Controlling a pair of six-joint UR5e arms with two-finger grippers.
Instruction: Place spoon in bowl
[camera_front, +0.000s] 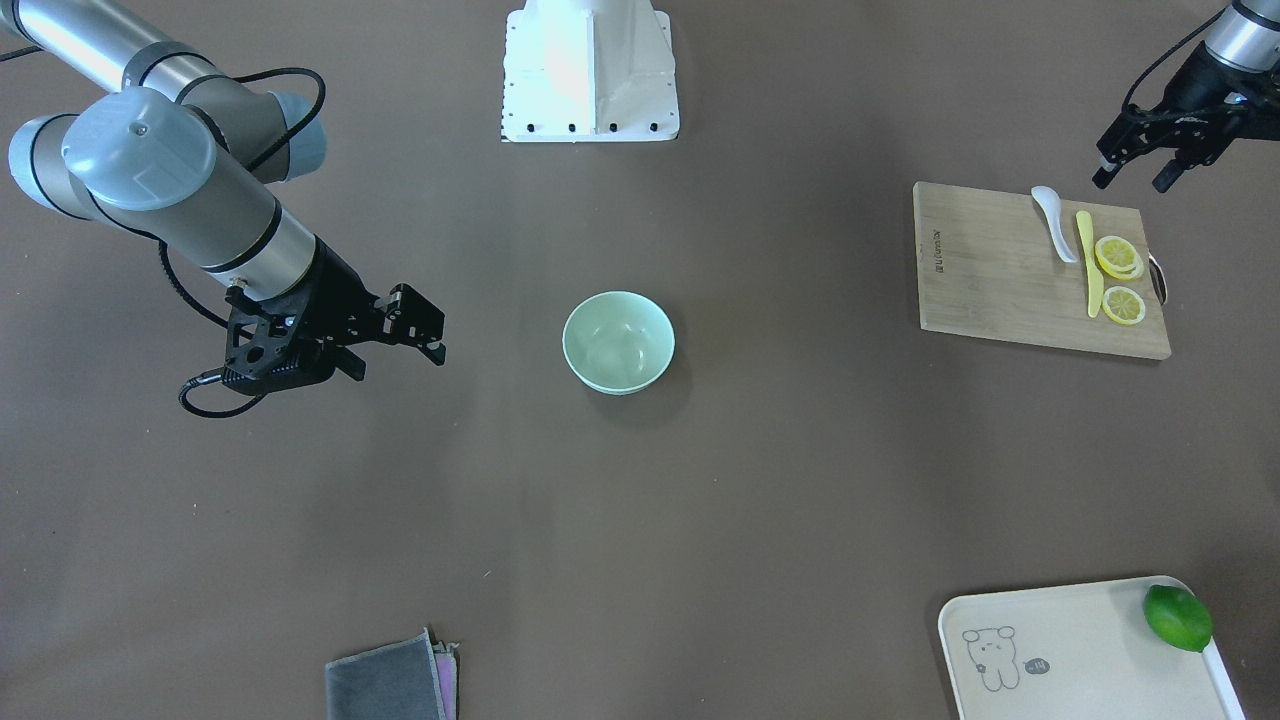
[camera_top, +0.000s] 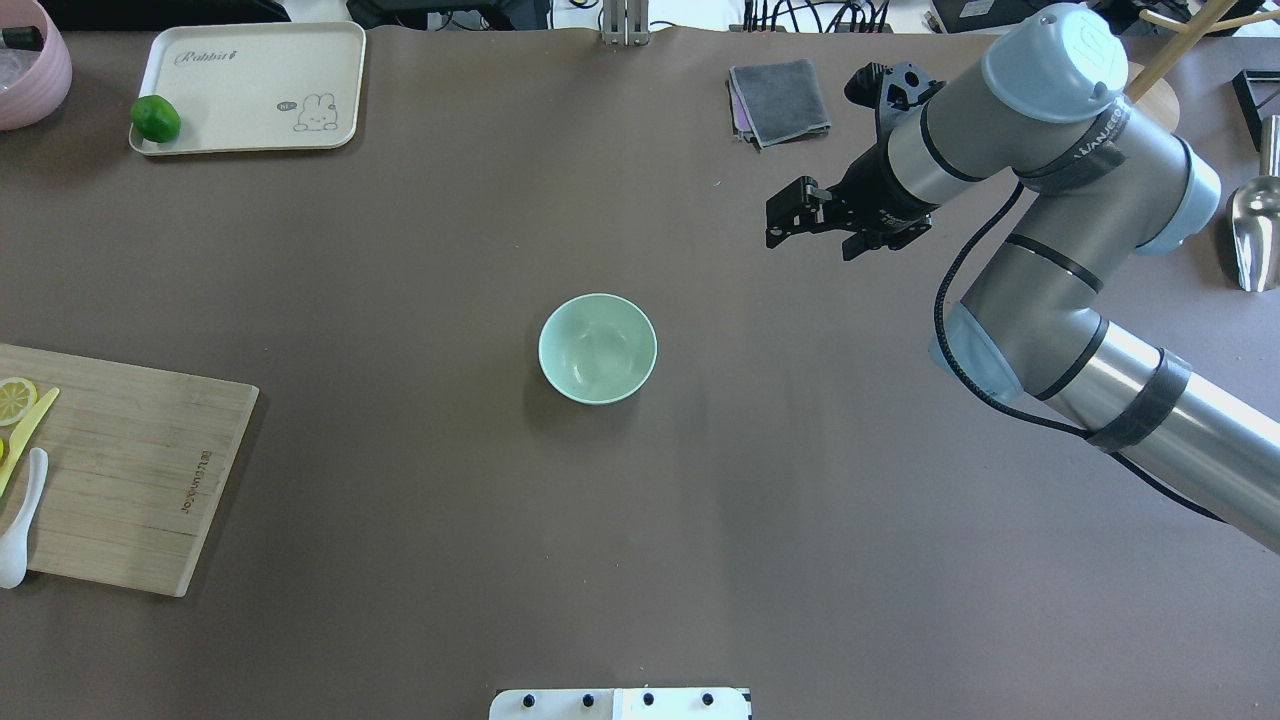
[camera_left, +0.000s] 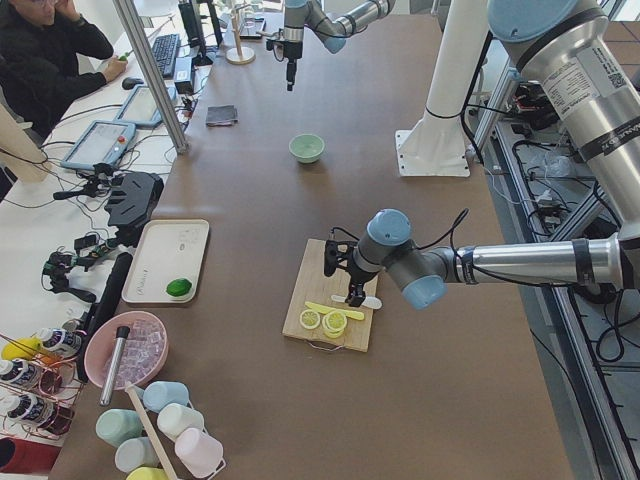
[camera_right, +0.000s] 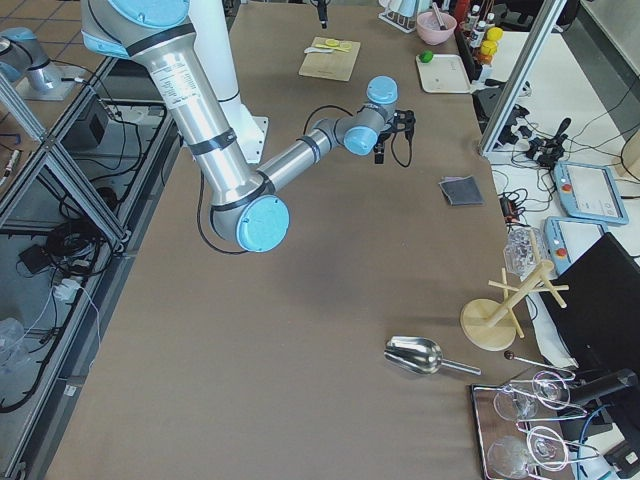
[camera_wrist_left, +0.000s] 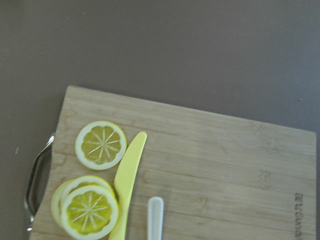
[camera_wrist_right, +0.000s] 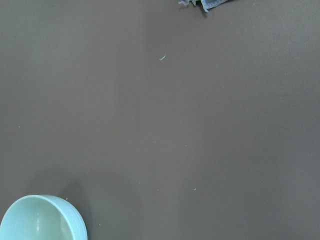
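The white spoon (camera_front: 1055, 225) lies on the wooden cutting board (camera_front: 1000, 285), beside a yellow knife (camera_front: 1090, 265). It also shows at the left edge of the overhead view (camera_top: 20, 520), and its handle tip shows in the left wrist view (camera_wrist_left: 155, 217). The mint-green bowl (camera_front: 618, 342) stands empty mid-table, upright (camera_top: 598, 348). My left gripper (camera_front: 1133, 180) hovers open and empty above the board's robot-side edge, close to the spoon. My right gripper (camera_top: 812, 240) is open and empty, in the air beyond and to the right of the bowl.
Lemon slices (camera_front: 1118, 257) lie beside the knife on the board. A cream tray (camera_front: 1080, 640) holds a lime (camera_front: 1177, 617) at the far left corner. A folded grey cloth (camera_top: 780, 100) lies at the far edge. The robot's white base (camera_front: 590, 70) is on the near side of the bowl.
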